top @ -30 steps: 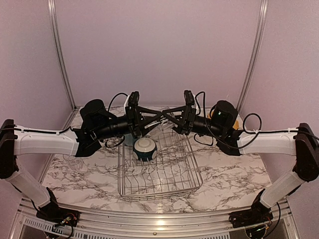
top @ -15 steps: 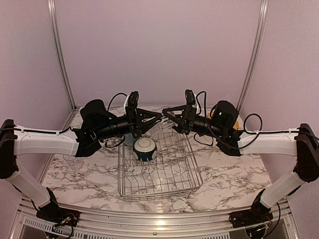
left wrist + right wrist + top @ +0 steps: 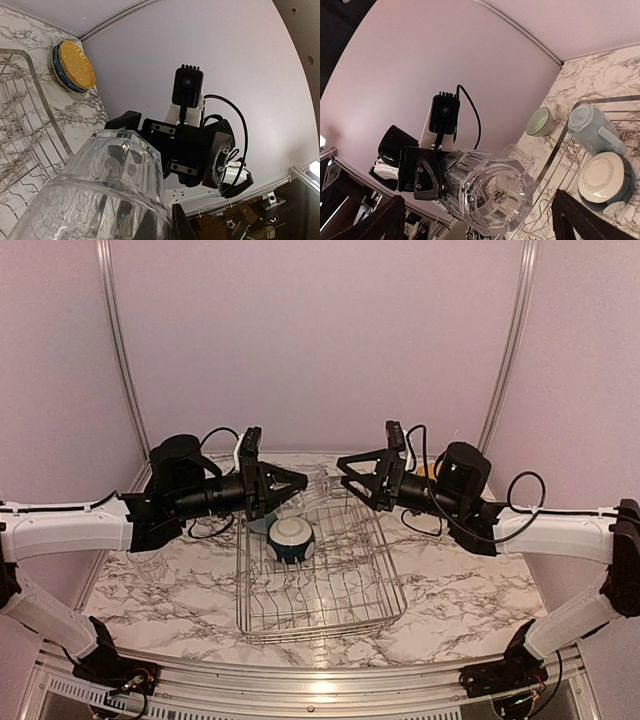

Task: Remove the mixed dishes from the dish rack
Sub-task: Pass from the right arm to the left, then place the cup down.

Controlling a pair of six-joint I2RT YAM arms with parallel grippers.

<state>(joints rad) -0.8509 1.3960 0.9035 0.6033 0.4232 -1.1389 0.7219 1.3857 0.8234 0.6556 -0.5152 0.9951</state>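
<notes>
While the left gripper was clamped on a clear glass, holding it on its side in the air over the far end of the dish rack, the right gripper faced it from the opposite side with its fingers spread wide and nothing between them. It was near the glass's free end but apart from it. Inside the rack, at the far left corner, a light blue mug sat against the wire, and just beside it a dark-teal-and-white bowl lay upside down. A grey-green bowl stood on the marble table beyond the rack's far left corner, with what looked like a second clear glass near it. At the far right of the table a yellow plate rested on a blue plate — outside the rack, near the back wall.
</notes>
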